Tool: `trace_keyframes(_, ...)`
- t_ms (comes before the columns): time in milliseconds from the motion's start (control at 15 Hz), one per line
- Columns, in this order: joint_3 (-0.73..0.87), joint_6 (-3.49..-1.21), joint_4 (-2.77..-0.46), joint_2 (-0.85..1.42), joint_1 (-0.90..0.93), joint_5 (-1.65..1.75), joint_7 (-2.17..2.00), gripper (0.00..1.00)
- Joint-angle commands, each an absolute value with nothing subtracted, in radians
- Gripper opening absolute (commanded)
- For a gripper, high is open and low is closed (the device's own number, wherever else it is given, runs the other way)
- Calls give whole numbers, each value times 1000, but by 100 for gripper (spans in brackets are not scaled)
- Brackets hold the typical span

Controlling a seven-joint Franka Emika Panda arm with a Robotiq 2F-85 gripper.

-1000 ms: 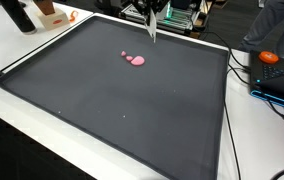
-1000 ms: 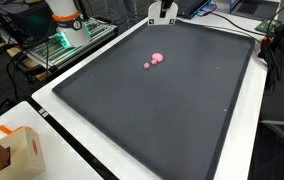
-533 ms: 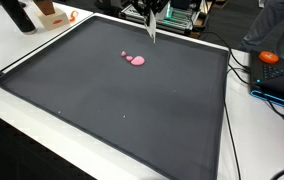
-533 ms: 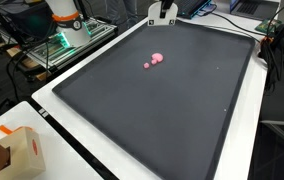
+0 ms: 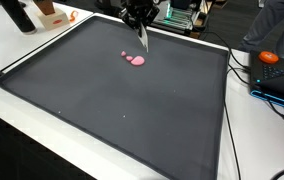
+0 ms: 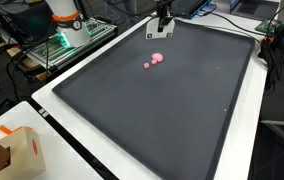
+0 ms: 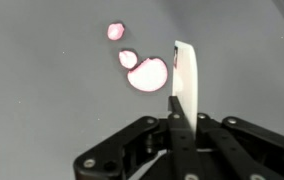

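Above the mat (image 5: 102,100), the gripper (image 7: 182,124) pinches a white strip (image 7: 185,80), jaws closed on it; pink blobs (image 7: 149,75) lie just beside its tip. Cables (image 5: 244,75) and an orange thing (image 5: 269,57) sit well apart.

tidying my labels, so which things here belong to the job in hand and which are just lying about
In hand: gripper, pink pieces near its tip, dark mat under them.
Lying about: orange object off the mat, cardboard box on the white table.

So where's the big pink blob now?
In the wrist view the big pink blob lies on the dark mat, left of the gripper's white strip.
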State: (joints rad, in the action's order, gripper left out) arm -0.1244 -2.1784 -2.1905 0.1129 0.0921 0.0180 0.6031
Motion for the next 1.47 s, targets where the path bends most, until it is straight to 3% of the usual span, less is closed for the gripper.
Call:
trace_keyframes(0,-128,-2268,-2250,117,65,-66,718,1)
trace_keyframes(933,-124,-2620,-2447,134,47,-89,670,1)
trace_keyframes(1400,-108,-2615,-2424,160,54,25,561,1)
